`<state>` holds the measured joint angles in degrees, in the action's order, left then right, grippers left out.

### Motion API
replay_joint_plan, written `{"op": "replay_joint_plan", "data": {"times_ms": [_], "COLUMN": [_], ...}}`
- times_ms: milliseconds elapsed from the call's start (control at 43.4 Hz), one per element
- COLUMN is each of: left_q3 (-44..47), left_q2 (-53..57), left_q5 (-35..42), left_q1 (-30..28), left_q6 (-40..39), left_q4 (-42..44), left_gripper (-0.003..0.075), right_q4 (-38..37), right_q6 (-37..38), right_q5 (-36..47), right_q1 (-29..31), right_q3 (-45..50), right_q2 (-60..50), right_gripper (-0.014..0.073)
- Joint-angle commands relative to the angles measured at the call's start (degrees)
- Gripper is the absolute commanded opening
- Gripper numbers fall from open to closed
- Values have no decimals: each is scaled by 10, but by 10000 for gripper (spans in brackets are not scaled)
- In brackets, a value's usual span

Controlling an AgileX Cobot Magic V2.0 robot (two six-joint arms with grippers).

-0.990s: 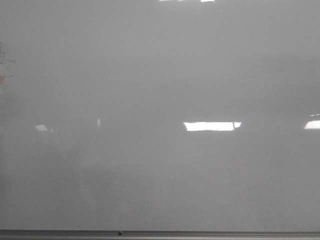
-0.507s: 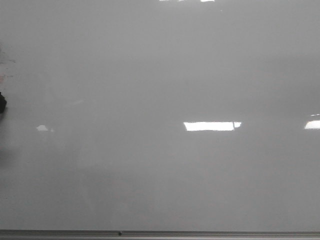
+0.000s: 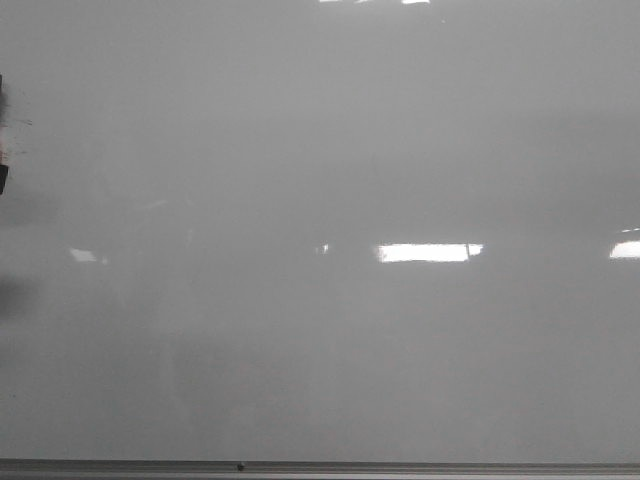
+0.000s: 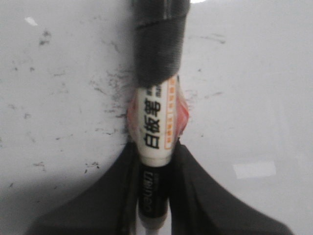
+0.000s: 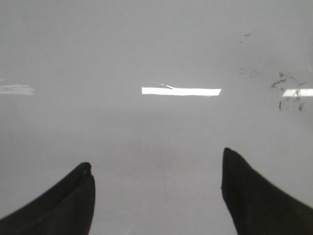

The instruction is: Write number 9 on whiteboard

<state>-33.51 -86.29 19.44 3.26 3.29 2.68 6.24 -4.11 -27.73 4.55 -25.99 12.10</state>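
The whiteboard [image 3: 320, 150] fills the front view, glossy grey-white, and no number 9 shows on it in any view. In the left wrist view my left gripper [image 4: 154, 147] is shut on a marker [image 4: 156, 122] with a white and orange printed label and a black, tape-wrapped front end. The marker's tip runs out of view. A small dark shape [image 3: 3, 178] at the front view's left edge is all that shows of that arm there. My right gripper [image 5: 155, 159] hangs open over bare board [image 5: 156, 49], with nothing between its black fingers [image 5: 254, 196].
A thin grey metal rail [image 3: 400, 467] runs along the board's near edge. Bright rectangular light reflections [image 3: 425, 252] lie on the board. Black smudge specks [image 4: 105, 83] surround the marker, and more smudges [image 5: 288, 90] show in the right wrist view.
The dark shape at the front view's left edge, absent a second ago, appeared and has since moved up the edge. No new line shows on the board.
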Motion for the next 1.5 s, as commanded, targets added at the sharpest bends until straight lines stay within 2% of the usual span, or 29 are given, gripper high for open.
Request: {"op": "replay_joint_plan", "data": {"times_ms": [0,322,507,783,875,1128,1220,1336,1474], "left_q3": [-16,-16,-16,-19,-32,-128,-168,-221,-270], "left_q2": [15,17,22,84,117,174,184,182,180], "left_q5": [47,40,4,-76,-137,-379,-444,-554,-690], "left_q1": [4,4,4,4,4,5,19,51,97], "left_q6": [-5,-5,-6,-7,-7,-6,20,119,302], "left_q4": [-1,-1,-7,-82,-86,-87,-98,-186,-357], "left_gripper": [-19,-19,-19,-19,-19,-19,-19,-19,-19], "right_q4": [4,4,4,4,4,4,4,4,7], "right_q6": [-2,-2,-2,-2,-2,-2,-2,-2,-2], "right_q5": [46,46,45,45,45,45,44,30,-13], "right_q1": [4,4,4,4,4,4,4,4,1], "right_q3": [-21,-21,-21,-21,-21,-21,-21,-22,-36], "right_q2": [10,10,10,10,10,10,10,10,26], "right_gripper": [561,561,561,561,561,561,561,561,561]}}
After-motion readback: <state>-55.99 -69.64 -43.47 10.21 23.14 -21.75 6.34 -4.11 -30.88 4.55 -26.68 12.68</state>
